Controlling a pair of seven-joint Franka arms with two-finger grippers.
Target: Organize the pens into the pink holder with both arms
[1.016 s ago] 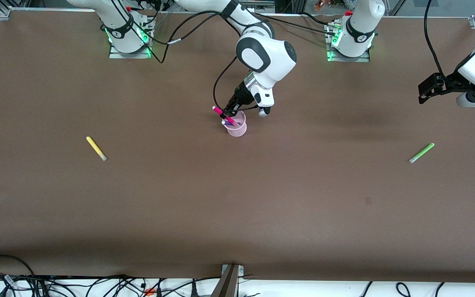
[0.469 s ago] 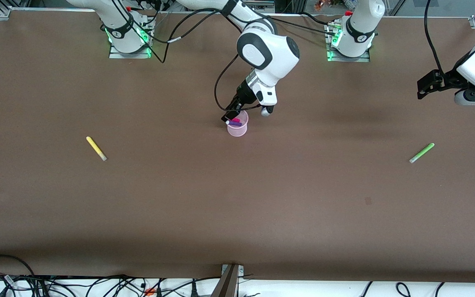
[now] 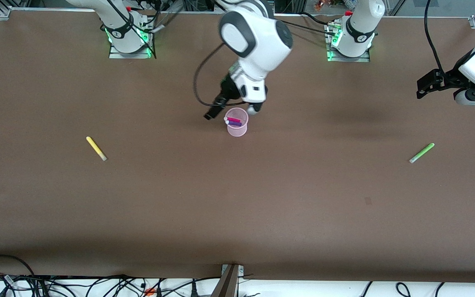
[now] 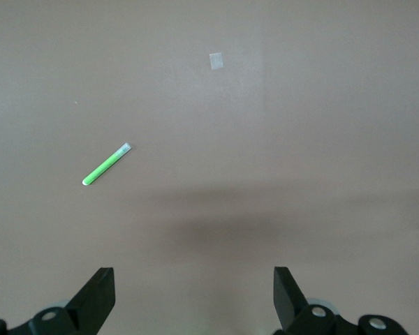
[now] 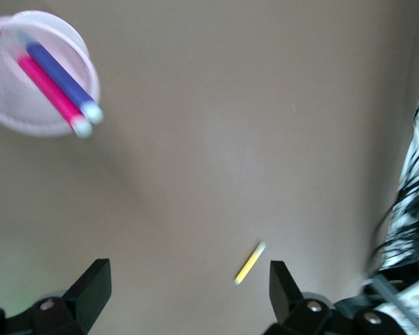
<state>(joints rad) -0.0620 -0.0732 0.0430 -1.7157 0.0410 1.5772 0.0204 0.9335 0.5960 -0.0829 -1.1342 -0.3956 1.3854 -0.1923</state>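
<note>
The pink holder (image 3: 237, 129) stands upright mid-table with the magenta pen (image 3: 233, 119) and the purple pen (image 3: 234, 123) leaning in it. It also shows in the right wrist view (image 5: 10, 115) with both pens (image 5: 47, 89) (image 5: 59, 72). My right gripper (image 3: 210, 115) is open and empty, in the air beside the holder toward the right arm's end (image 5: 187, 279). The yellow pen (image 3: 96, 148) (image 5: 250, 263) lies on the table toward the right arm's end. The light green pen (image 3: 422, 153) (image 4: 106, 165) lies toward the left arm's end. My left gripper (image 3: 421, 87) (image 4: 193, 286) waits open above the table near it.
Both arm bases (image 3: 129, 39) (image 3: 349, 41) stand along the table edge farthest from the front camera. A small pale patch (image 3: 368, 201) (image 4: 216, 61) marks the brown table. Cables (image 3: 97, 284) run along the edge nearest the camera.
My right gripper let go of the magenta pen, which now rests in the holder beside the purple one. The gripper rose and moved off toward the right arm's end. The left arm barely moved.
</note>
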